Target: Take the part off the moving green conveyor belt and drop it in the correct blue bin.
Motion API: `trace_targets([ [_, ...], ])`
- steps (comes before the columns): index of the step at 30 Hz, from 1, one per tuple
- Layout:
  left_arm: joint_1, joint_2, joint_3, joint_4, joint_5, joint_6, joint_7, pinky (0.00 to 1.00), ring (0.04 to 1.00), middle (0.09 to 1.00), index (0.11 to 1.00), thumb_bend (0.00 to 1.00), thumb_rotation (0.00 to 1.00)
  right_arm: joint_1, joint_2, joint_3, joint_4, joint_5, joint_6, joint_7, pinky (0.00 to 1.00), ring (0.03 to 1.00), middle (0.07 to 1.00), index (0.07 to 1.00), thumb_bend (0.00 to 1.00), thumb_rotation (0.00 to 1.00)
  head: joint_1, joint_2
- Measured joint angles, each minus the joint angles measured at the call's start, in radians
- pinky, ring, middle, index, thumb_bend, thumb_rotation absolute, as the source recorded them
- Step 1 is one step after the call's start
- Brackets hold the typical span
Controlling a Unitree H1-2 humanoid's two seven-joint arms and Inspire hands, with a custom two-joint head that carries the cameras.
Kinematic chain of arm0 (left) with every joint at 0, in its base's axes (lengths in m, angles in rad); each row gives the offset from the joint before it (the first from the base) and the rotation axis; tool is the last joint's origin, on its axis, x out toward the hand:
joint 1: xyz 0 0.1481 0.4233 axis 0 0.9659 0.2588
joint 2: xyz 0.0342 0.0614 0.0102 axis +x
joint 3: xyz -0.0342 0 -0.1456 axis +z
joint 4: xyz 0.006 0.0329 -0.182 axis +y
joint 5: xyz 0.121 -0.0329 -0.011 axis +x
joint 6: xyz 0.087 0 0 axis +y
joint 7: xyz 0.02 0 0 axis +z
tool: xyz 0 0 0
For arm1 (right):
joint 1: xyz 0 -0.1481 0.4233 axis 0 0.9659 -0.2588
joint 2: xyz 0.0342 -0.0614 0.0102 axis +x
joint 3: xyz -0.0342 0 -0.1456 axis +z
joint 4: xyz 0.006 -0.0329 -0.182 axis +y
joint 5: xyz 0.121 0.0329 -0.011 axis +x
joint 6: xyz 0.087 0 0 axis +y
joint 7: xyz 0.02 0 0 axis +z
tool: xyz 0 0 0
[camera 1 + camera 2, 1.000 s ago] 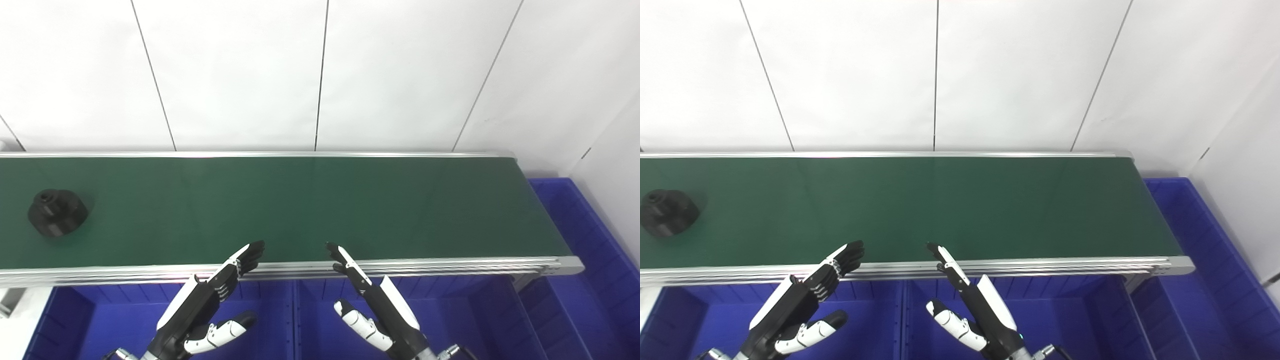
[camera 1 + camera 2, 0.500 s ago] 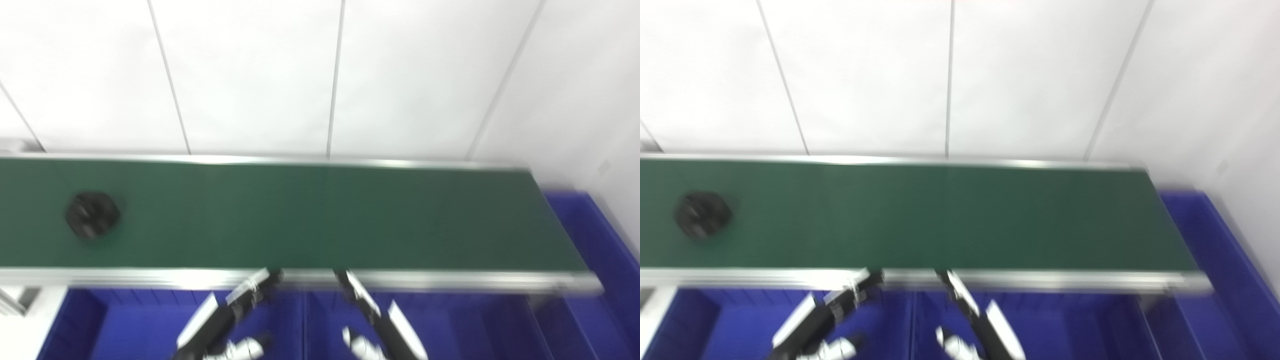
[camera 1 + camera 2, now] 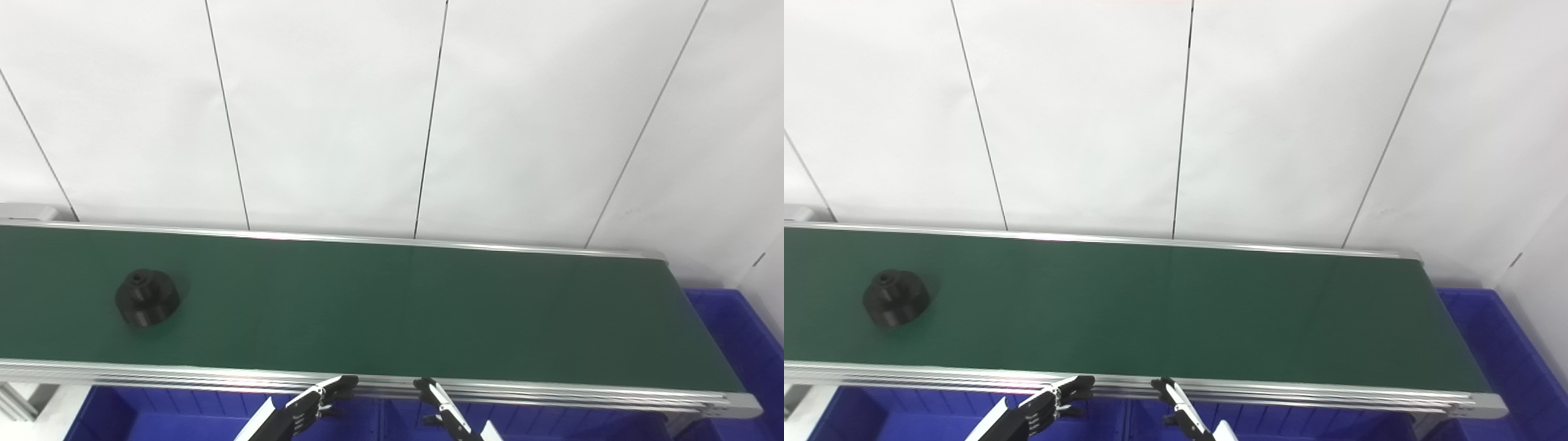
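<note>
White panel wall is backing the belt (image 3: 392, 306), part (image 3: 147, 297) is riding at its far left, both hands (image 3: 306, 410) (image 3: 444, 413) are waiting w/ fingers extended, apart, holding nothing: late reach risks a miss.

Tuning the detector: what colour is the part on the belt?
Black, a round part on the green belt. Clearest in the left eye view.

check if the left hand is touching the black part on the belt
Apart. The left eye view shows the left hand below the belt's near rail, with bare green belt between it and the black part.
</note>
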Motion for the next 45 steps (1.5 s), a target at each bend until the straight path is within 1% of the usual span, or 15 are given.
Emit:
trace_targets([
  [4, -0.001, 0.0, -0.004, -0.001, 0.0, 0.0, 0.005, 0.79, 0.875, 0.903, 0.871, 0.41, 0.39, 0.0, -0.008, 0.002, 0.004, 0.0, 0.0, -0.003, 0.7, 0.847, 0.994, 0.966, 0.43, 0.88, -0.002, 0.012],
  [6, -0.001, 0.0, -0.006, -0.001, 0.0, 0.0, 0.006, 0.8, 0.874, 0.904, 0.872, 0.42, 0.39, 0.0, -0.007, -0.001, 0.003, 0.0, 0.0, -0.01, 0.73, 0.859, 0.981, 0.947, 0.45, 0.87, -0.002, 0.018],
  [9, -0.001, 0.0, -0.007, -0.002, 0.0, 0.0, 0.009, 0.8, 0.874, 0.904, 0.871, 0.42, 0.39, -0.01, 0.003, -0.012, -0.004, -0.002, 0.0, -0.011, 0.6, 0.762, 0.974, 0.938, 0.46, 0.83, -0.005, 0.021],
  [10, -0.001, 0.0, -0.007, -0.002, 0.0, 0.0, 0.009, 0.8, 0.874, 0.904, 0.871, 0.42, 0.39, -0.017, 0.005, -0.015, -0.01, -0.002, 0.0, -0.012, 0.61, 0.794, 0.966, 0.934, 0.45, 0.81, -0.006, 0.025],
  [13, -0.001, 0.0, -0.01, -0.002, 0.0, 0.0, 0.01, 0.8, 0.874, 0.905, 0.875, 0.43, 0.41, -0.061, 0.015, -0.026, -0.027, -0.017, 0.0, -0.025, 0.81, 0.9, 0.944, 0.92, 0.44, 0.81, -0.009, 0.025],
  [15, -0.002, 0.0, -0.012, -0.002, 0.0, 0.0, 0.01, 0.8, 0.875, 0.906, 0.878, 0.43, 0.42, -0.112, 0.021, -0.037, -0.035, -0.042, 0.0, -0.04, 0.83, 0.895, 0.92, 0.91, 0.46, 0.81, -0.014, 0.02],
  [17, -0.002, 0.0, -0.012, -0.002, 0.0, 0.0, 0.01, 0.8, 0.872, 0.902, 0.875, 0.43, 0.41, -0.169, 0.032, -0.056, -0.053, -0.074, 0.0, -0.045, 0.8, 0.868, 0.898, 0.899, 0.51, 0.78, -0.014, 0.02],
  [20, -0.002, 0.003, -0.012, -0.003, 0.0, 0.0, 0.01, 0.8, 0.875, 0.905, 0.877, 0.42, 0.41, -0.241, 0.062, -0.083, -0.059, -0.099, 0.0, -0.047, 0.75, 0.836, 0.872, 0.877, 0.56, 0.65, -0.017, 0.025],
  [25, -0.002, 0.006, -0.013, -0.018, -0.001, 0.0, 0.008, 0.8, 0.879, 0.908, 0.88, 0.42, 0.4, -0.306, 0.13, -0.091, -0.056, -0.122, 0.015, -0.039, 0.74, 0.814, 0.862, 0.863, 0.64, 0.49, -0.015, 0.031],
  [30, -0.002, 0.008, -0.015, -0.019, -0.003, 0.0, 0.005, 0.79, 0.874, 0.903, 0.879, 0.44, 0.41, -0.427, 0.169, -0.116, 0.03, -0.129, 0.037, -0.038, 0.76, 0.827, 0.863, 0.858, 0.69, 0.45, -0.005, 0.014],
  [36, 0.006, 0.015, -0.011, -0.02, -0.005, -0.001, 0.001, 0.82, 0.894, 0.907, 0.88, 0.45, 0.43, -0.57, 0.225, -0.142, 0.22, -0.115, 0.037, -0.051, 0.75, 0.82, 0.862, 0.842, 0.77, 0.43, 0.002, 0.014],
  [37, 0.008, 0.017, -0.011, -0.021, -0.005, -0.001, -0.001, 0.83, 0.896, 0.907, 0.88, 0.45, 0.43, -0.587, 0.234, -0.144, 0.246, -0.119, 0.037, -0.058, 0.63, 0.737, 0.863, 0.844, 0.79, 0.42, -0.002, 0.015],
  [39, 0.01, 0.021, -0.011, -0.024, -0.006, -0.001, -0.003, 0.83, 0.897, 0.907, 0.88, 0.45, 0.43, -0.626, 0.248, -0.15, 0.296, -0.123, 0.04, -0.073, 0.58, 0.724, 0.865, 0.846, 0.81, 0.41, -0.003, 0.015],
  [41, 0.011, 0.027, -0.007, -0.028, -0.008, -0.001, -0.003, 0.82, 0.893, 0.904, 0.879, 0.46, 0.44, -0.663, 0.254, -0.153, 0.34, -0.131, 0.041, -0.085, 0.74, 0.812, 0.864, 0.847, 0.83, 0.39, -0.005, 0.017],
  [45, 0.015, 0.041, -0.006, -0.048, -0.016, -0.001, -0.004, 0.82, 0.89, 0.903, 0.877, 0.46, 0.43, -0.746, 0.265, -0.154, 0.458, -0.144, 0.04, -0.116, 0.79, 0.836, 0.86, 0.847, 0.88, 0.34, -0.005, 0.017],
])
